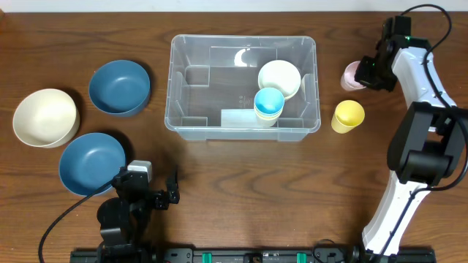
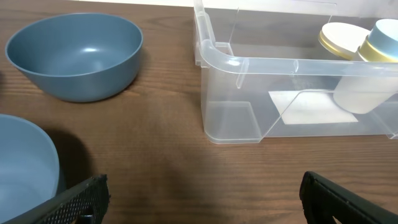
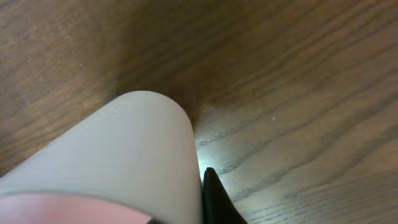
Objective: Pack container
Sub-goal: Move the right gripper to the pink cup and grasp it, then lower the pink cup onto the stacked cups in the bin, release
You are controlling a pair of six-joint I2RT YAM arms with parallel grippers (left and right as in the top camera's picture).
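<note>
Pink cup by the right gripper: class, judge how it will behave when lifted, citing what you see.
The pink cup looks small and plastic, so probably light and stiff. Its smooth wall may slip in the right gripper. Seemingly pinched at one side, it could tilt when lifted.

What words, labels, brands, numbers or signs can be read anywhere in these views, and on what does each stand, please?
No text can be read in any view.
The white label on the base of the large clear plastic rectangular bin: no print legible; blank or too faint to tell.
The pale pink cup: plain surface, no print seen.
</note>
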